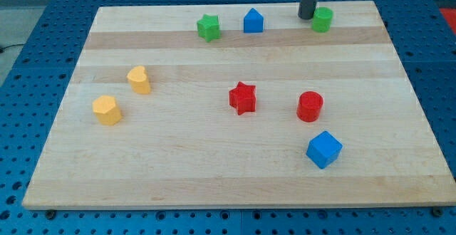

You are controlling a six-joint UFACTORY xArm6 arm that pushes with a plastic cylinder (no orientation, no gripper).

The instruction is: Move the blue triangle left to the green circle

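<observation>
Eight blocks on the board, listed near to far. Blue cube sits well below my tip, red cylinder closer below. Red star down-left; yellow hexagon and yellow heart far left. Green star left along the top row. Blue triangle near, left of my tip. Green circle just right of my tip, possibly touching. No claw fitted, plain rod, so nothing opens or closes. Step, I'd judge: approach, triangle not yet engaged. Next move calls for rounding to the triangle's left side, then pushing right, stopping left of the circle.
</observation>
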